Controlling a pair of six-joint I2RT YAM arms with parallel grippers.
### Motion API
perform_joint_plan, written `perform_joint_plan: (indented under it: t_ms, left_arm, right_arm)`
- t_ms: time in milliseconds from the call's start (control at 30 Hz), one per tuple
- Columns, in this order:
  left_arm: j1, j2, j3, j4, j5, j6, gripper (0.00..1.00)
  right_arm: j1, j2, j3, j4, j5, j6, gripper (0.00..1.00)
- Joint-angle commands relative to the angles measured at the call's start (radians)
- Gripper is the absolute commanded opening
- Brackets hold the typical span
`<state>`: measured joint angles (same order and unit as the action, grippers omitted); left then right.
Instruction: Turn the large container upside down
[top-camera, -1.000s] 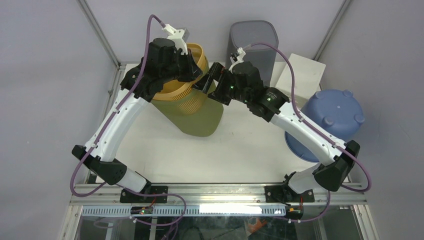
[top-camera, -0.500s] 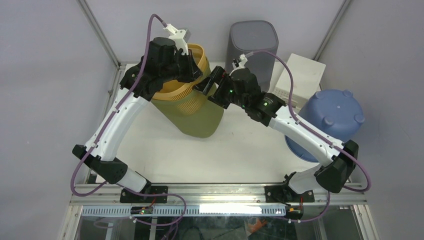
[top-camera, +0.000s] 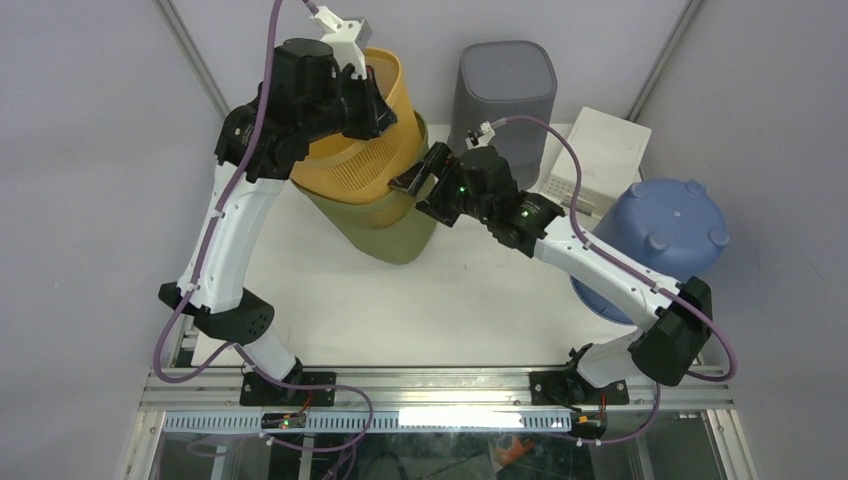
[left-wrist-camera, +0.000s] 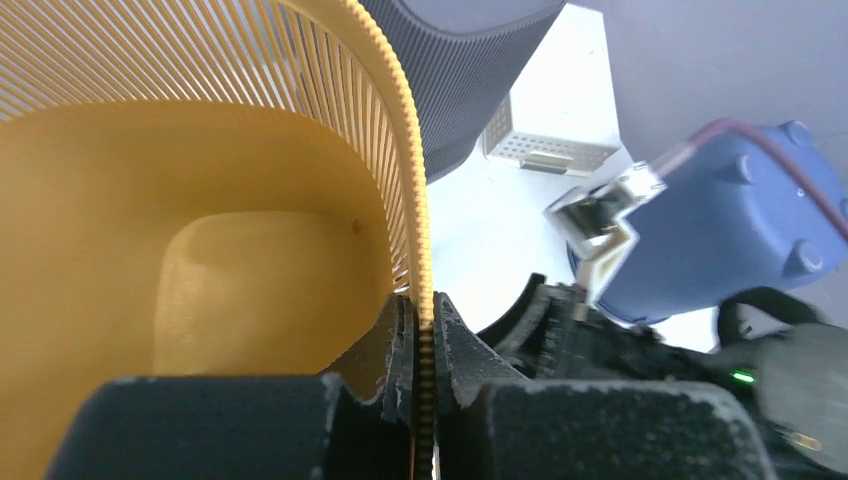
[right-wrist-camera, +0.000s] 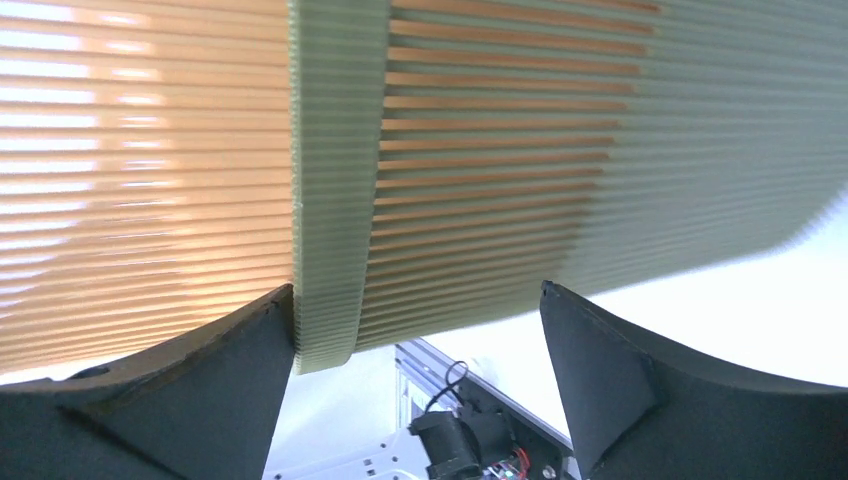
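Observation:
A yellow slatted basket (top-camera: 345, 150) sits nested in a larger olive-green container (top-camera: 385, 225) at the back left of the table. The pair leans over, and the basket is raised partly out of the green one. My left gripper (top-camera: 385, 105) is shut on the basket's rim, which runs between its pads in the left wrist view (left-wrist-camera: 422, 340); the basket's inside (left-wrist-camera: 200, 200) fills the left half of that view. My right gripper (top-camera: 415, 180) is open beside the green container's rim. In the right wrist view (right-wrist-camera: 415, 340) the green wall (right-wrist-camera: 600, 120) lies above the spread fingers, not gripped.
A tall grey bin (top-camera: 505, 90) stands at the back centre. A white perforated box (top-camera: 600, 150) lies to its right. A blue tub (top-camera: 665, 240) rests upside down at the right edge, close to my right arm.
My left arm has risen and drawn the yellow basket up and back, partly out of the green container. My right gripper has moved slightly down and stays open at the green rim.

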<state>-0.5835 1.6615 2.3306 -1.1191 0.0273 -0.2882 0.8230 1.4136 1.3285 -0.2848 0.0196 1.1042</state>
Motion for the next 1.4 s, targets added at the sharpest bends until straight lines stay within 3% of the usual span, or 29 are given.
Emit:
perform_joint_plan:
  t_ms: [0, 100, 300, 700, 1000, 1167, 1367]
  left_arm:
    - [-0.045, -0.039, 0.157, 0.242, 0.113, -0.059, 0.00]
    - [-0.045, -0.029, 0.224, 0.262, 0.107, -0.054, 0.00]
    - [-0.045, -0.080, 0.212, 0.349, 0.077, -0.014, 0.00]
    - [-0.045, -0.208, 0.170, 0.502, 0.006, 0.040, 0.00]
    - [-0.045, -0.279, 0.134, 0.524, -0.032, 0.067, 0.00]
    - [-0.045, -0.308, 0.103, 0.527, -0.042, 0.066, 0.00]
    - [-0.045, -0.320, 0.076, 0.542, -0.033, 0.062, 0.00]
  right_arm:
    - [-0.001, 0.078, -0.073, -0.114, 0.027, 0.012, 0.92]
    - [-0.002, 0.081, -0.115, -0.073, 0.010, 0.032, 0.92]
    - [-0.007, 0.109, -0.136, 0.068, -0.033, 0.068, 0.92]
    - [-0.026, 0.390, 0.200, 0.077, -0.022, 0.080, 0.90]
    - [-0.061, 0.605, 0.540, 0.056, -0.108, 0.067, 0.88]
    - [-0.068, 0.514, 0.526, 0.045, -0.136, -0.019, 0.93]
    - [-0.120, 0.226, 0.272, 0.024, -0.153, -0.097, 0.96]
